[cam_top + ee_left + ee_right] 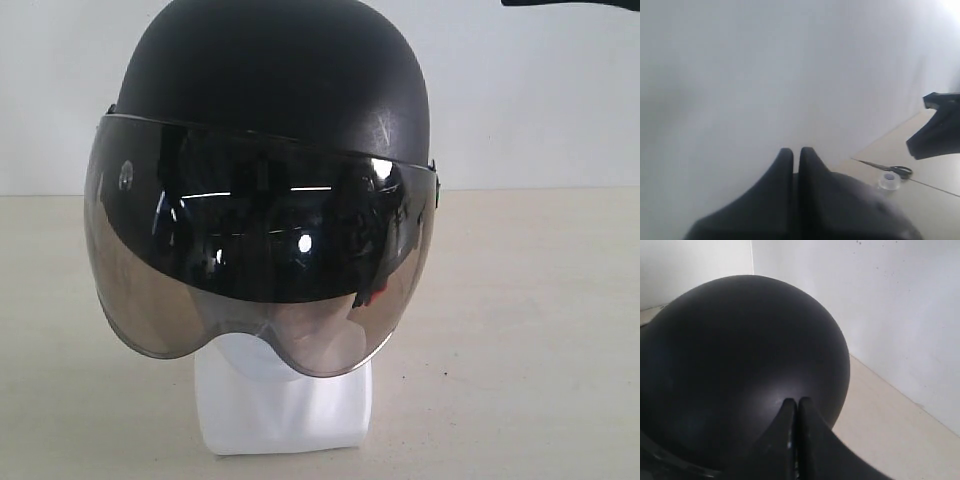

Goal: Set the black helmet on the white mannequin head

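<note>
The black helmet [270, 80] sits upright on the white mannequin head [285, 405]. Its smoky visor [250, 260] hangs down over the face, so only the chin, neck and squarish base show. In the right wrist view, my right gripper [796, 401] is shut with nothing between its fingers. Its tips lie against the view of the helmet's dome [740, 350]; whether they touch it I cannot tell. My left gripper [796, 150] is shut and empty, pointing at the white wall. Neither gripper's fingers show in the exterior view.
The head stands on a pale table [530, 330] before a white wall. Scissors [892, 169] and a clear tape roll [888, 181] lie on the table. A black arm part [937, 125] hangs nearby, and another black part [570, 3] shows at the exterior view's upper edge.
</note>
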Robot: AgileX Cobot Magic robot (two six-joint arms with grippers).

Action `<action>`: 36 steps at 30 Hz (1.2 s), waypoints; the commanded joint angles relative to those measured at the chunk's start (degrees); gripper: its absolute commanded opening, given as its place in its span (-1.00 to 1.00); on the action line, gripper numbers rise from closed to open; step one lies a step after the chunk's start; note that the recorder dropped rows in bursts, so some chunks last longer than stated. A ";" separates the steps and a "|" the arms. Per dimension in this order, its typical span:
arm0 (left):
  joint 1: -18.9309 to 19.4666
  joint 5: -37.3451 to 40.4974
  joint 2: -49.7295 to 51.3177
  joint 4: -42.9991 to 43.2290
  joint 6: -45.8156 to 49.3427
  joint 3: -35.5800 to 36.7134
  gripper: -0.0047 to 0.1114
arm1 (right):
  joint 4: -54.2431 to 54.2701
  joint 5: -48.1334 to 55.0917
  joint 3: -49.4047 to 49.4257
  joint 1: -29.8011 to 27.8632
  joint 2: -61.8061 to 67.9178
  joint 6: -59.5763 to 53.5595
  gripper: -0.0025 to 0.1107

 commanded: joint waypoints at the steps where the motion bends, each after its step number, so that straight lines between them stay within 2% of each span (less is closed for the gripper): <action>1: -0.22 -9.91 5.81 -0.03 -0.46 -6.93 -0.84 | 0.79 2.60 -0.42 -0.04 -1.61 2.23 -0.96; 8: -0.22 -24.36 16.20 -0.03 -0.46 -18.24 -0.84 | 4.72 7.83 -0.42 0.09 -2.08 4.37 -0.96; 13: -0.22 -29.40 22.26 -0.03 -5.89 -24.52 -0.84 | 6.52 6.79 -0.42 5.66 -2.08 4.37 -0.96; 18: -2.47 -30.57 23.37 -0.03 -5.99 -25.39 -0.84 | 4.89 -0.03 -0.42 15.25 -1.97 4.37 -0.96; 24: -4.24 -31.54 24.15 -0.03 -6.02 -25.39 -0.84 | 2.77 -4.16 -0.42 21.86 0.46 6.13 -0.96; 32: -4.24 -32.08 26.95 -0.03 -4.45 -25.39 -0.84 | 2.27 -6.58 -0.42 24.73 4.45 6.72 -0.96; 36: -4.24 -33.46 29.25 -0.03 0.80 -25.39 -0.84 | 2.27 -7.97 -0.42 24.73 4.79 6.72 -0.96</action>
